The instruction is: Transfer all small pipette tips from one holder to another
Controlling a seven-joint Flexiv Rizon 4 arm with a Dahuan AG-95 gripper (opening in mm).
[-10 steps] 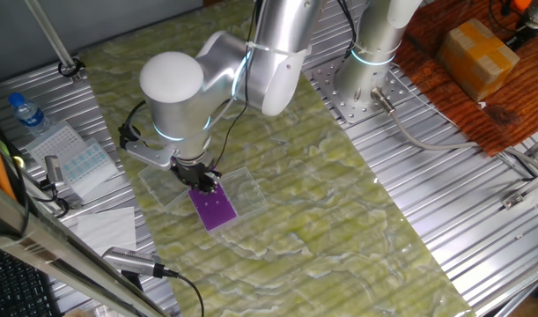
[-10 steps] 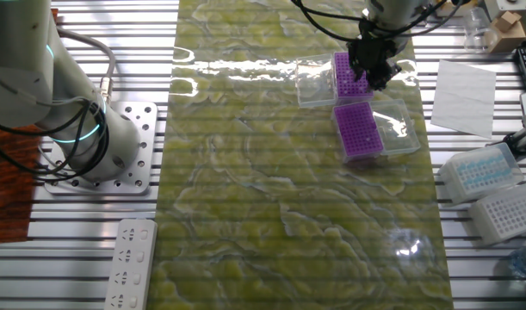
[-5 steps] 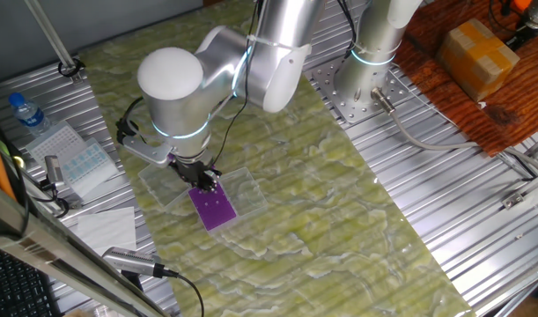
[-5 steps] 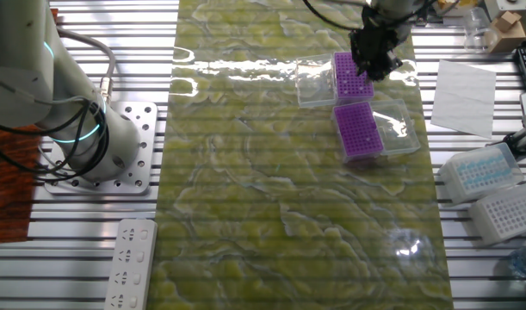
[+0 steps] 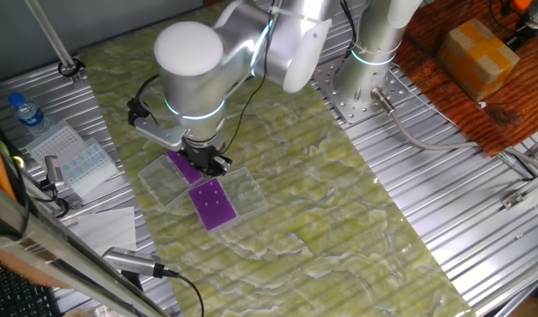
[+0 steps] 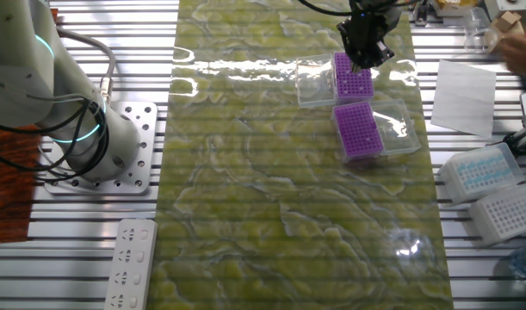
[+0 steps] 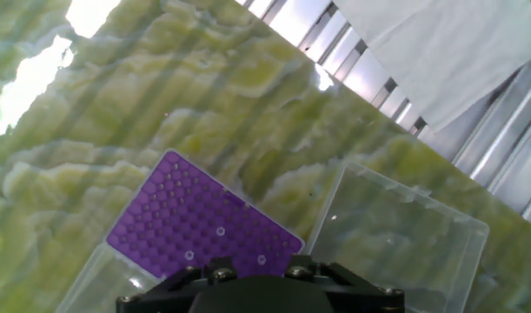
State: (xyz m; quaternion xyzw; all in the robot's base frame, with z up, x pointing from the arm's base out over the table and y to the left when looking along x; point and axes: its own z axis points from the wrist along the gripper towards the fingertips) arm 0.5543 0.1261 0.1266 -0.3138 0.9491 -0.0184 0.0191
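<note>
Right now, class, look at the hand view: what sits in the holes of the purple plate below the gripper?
A few small pipette tips show as pale dots in the purple plate; most holes look empty. The plate's near edge is hidden behind the gripper body, so any tips there cannot be seen.

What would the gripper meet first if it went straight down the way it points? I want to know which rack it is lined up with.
Probably the purple tip rack directly beneath the gripper, not the second rack; exact alignment is unclear.
</note>
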